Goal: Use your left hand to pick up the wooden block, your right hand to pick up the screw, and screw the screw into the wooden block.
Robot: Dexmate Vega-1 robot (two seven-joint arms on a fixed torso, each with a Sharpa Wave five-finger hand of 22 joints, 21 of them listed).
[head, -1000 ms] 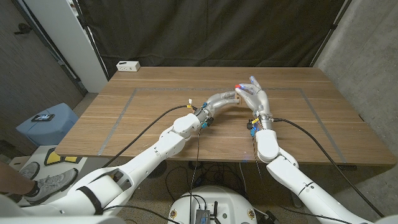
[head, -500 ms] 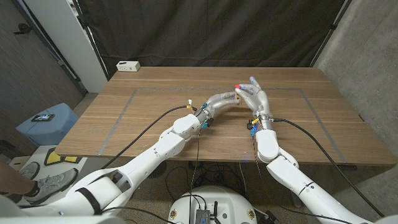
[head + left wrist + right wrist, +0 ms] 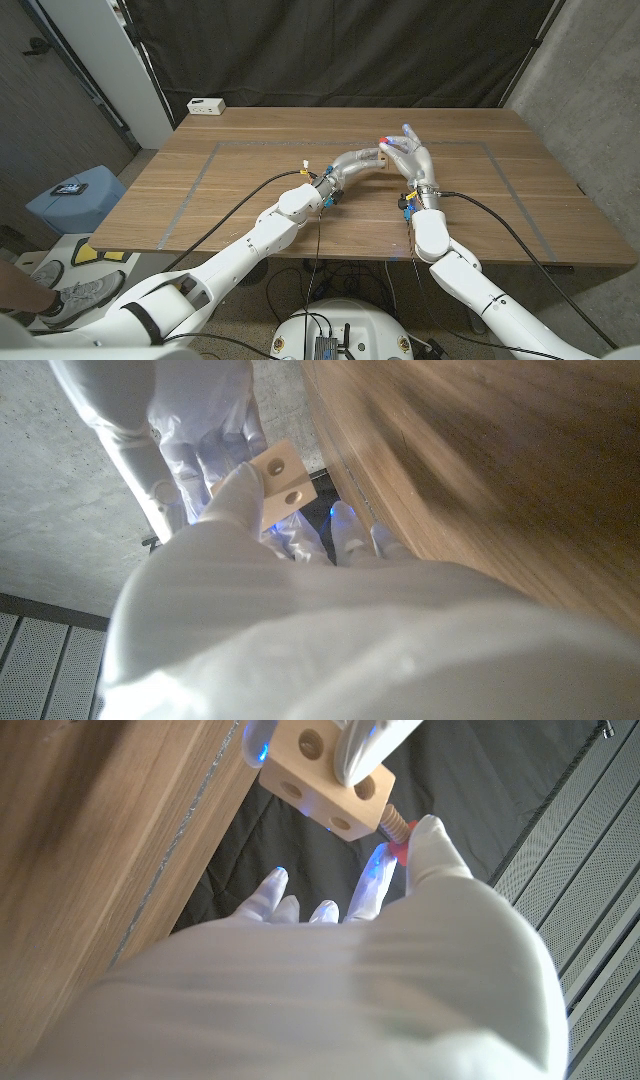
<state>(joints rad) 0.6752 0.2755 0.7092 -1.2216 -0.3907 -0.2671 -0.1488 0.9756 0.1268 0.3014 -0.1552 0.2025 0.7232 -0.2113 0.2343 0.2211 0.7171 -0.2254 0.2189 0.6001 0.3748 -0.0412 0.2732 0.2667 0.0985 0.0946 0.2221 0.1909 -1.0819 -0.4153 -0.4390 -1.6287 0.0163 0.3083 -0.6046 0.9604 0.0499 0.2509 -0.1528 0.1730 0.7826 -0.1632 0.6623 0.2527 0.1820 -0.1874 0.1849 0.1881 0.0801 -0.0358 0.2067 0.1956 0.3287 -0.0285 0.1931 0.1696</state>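
Head view: both hands meet above the middle of the brown wooden table, slightly toward its far side, the left hand reaching in from the left and the right hand upright just right of it. Here the pale square wooden block with round holes shows only as a small corner between the hands, with a red speck above it. The right wrist view resolves this: the block is gripped by the left hand's fingers, and a threaded screw with a red head enters one block face, pinched by the right hand's fingertips; the remaining right fingers are spread. The left wrist view shows the block held by the left thumb and fingers, the right hand's palm just beyond it. Surface and room: grey tape lines mark the table; a white box sits at its far-left corner; black curtain hangs behind; a blue stool stands left of the table
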